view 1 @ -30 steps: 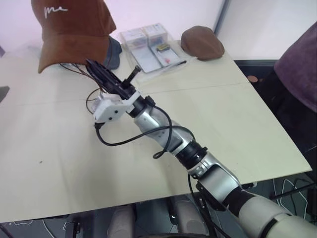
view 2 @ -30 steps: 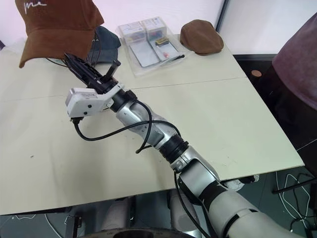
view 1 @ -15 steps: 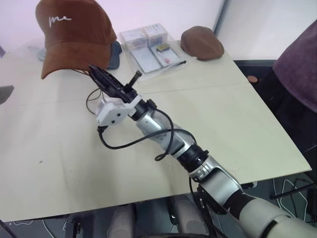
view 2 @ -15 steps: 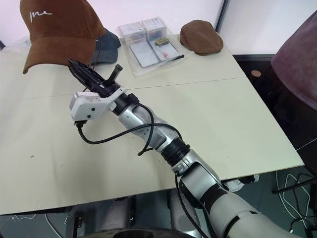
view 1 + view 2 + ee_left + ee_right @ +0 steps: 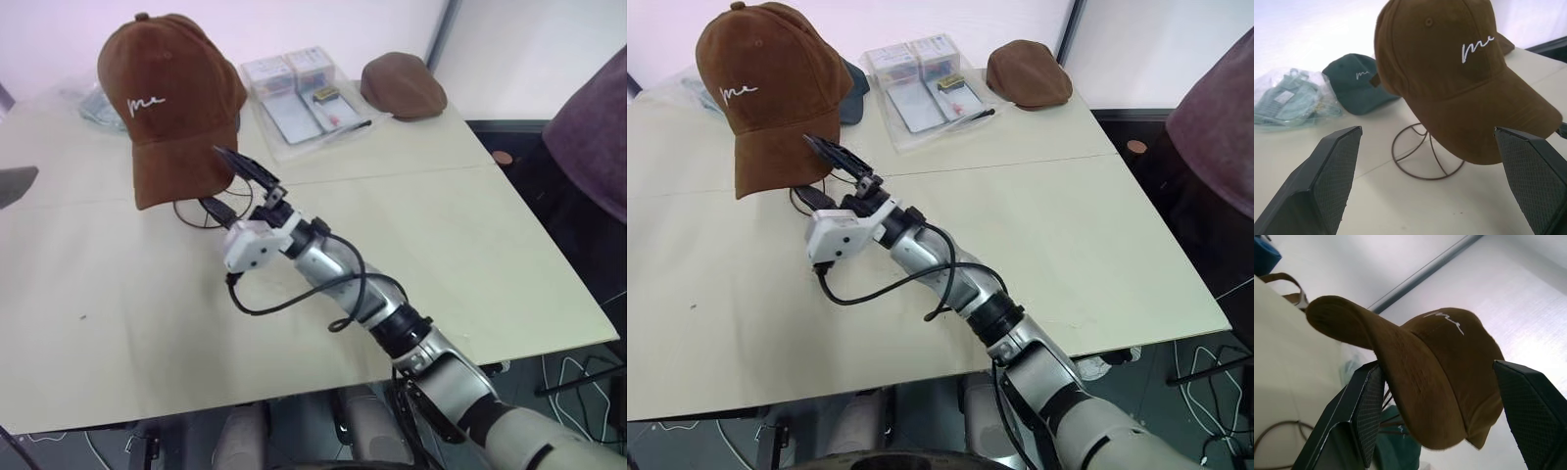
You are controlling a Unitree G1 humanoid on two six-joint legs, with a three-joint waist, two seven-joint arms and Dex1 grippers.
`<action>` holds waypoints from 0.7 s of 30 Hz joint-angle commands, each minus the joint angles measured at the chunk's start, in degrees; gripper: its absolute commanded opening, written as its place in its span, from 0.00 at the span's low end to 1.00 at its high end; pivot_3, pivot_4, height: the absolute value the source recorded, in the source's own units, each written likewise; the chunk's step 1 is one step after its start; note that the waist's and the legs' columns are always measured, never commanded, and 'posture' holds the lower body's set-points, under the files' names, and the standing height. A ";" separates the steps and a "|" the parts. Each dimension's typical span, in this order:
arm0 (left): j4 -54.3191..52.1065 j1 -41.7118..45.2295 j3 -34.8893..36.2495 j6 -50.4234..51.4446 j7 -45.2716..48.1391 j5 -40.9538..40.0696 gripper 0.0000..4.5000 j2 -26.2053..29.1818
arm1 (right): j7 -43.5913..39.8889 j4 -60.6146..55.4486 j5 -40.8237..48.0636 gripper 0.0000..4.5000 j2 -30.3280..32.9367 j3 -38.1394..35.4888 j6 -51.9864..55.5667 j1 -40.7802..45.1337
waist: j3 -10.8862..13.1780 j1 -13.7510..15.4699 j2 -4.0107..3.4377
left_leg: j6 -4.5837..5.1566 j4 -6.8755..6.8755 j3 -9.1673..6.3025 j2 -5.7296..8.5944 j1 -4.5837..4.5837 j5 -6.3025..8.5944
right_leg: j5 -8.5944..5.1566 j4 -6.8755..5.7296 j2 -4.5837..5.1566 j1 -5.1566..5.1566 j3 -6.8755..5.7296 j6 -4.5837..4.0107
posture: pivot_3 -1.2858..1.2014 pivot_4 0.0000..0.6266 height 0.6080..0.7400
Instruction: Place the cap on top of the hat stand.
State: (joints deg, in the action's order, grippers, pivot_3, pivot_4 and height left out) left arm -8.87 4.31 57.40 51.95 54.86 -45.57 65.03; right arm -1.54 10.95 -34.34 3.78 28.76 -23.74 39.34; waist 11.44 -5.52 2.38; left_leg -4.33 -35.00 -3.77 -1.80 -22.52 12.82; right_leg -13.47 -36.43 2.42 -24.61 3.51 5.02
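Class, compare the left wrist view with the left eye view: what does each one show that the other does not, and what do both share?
Left wrist view alone: both fingers of the left pincer, open.

Left eye view alone: the whole right pincer, open just below the cap's side, the whole plain brown flat cap, and clear packets of cards.

Both: the cap sitting on the hat stand, whose ring base rests on the table.

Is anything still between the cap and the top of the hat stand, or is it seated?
Nothing visible stands between them. The cap sits over the dome of the hat stand, whose wires and ring base show beneath the brim. The right gripper is open beside the cap, with no grip on it.
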 commanded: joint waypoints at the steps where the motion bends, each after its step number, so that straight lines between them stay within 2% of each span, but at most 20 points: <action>1: -0.92 0.63 0.90 -0.11 -0.21 -0.27 1.00 1.27 | -3.98 -7.78 3.83 0.77 3.41 -3.25 -0.39 -2.64 | 0.00 0.03 0.01 | 0.00 -0.01 0.00 0.00 0.00 0.00 | 0.00 0.00 0.00 0.01 0.00 0.01 | 0.52 0.24 1.00; 7: -1.49 -2.10 0.35 -1.42 -0.89 2.29 1.00 -0.55 | -13.07 -19.75 14.83 0.77 8.37 -11.27 9.17 -9.05 | -0.01 0.02 0.01 | 0.00 -0.03 0.00 0.00 0.02 0.00 | -0.01 0.00 0.00 0.04 0.00 0.01 | 0.52 0.24 1.00; 12: -2.49 -7.73 0.19 -6.77 -3.17 8.08 1.00 -4.98 | -26.91 -23.13 34.82 0.77 14.98 -21.38 21.58 -7.91 | 0.03 0.14 -0.04 | 0.00 -0.04 0.02 -0.01 0.08 0.00 | 0.00 -0.02 0.00 0.07 0.01 0.00 | 0.52 0.24 1.00; 17: -3.93 -6.88 -2.24 -11.43 -10.82 10.84 1.00 -12.18 | -44.68 -19.44 50.37 0.77 28.93 -29.78 34.11 -3.66 | 0.06 1.46 -0.10 | 0.00 -0.13 0.07 0.00 0.07 0.00 | 0.00 0.02 0.05 0.13 0.01 0.00 | 0.52 0.24 1.00; 21: -5.34 -8.10 -3.80 -12.77 -14.44 10.96 1.00 -18.07 | -55.00 -12.60 56.22 0.77 38.33 -32.35 42.83 -0.78 | 0.06 1.68 -0.10 | 0.01 -0.14 0.12 0.01 0.07 0.00 | 0.00 0.11 0.08 0.17 0.01 0.00 | 0.52 0.24 1.00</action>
State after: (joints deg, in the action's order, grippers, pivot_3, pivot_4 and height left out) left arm -12.37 -3.72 53.83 40.49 41.91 -34.53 47.64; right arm -52.97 -3.13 18.65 40.61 -1.28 15.83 37.40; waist 11.50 -3.83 2.28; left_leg -4.32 -35.14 -3.64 -1.78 -22.45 12.83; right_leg -13.48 -36.32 2.51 -24.43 3.51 5.02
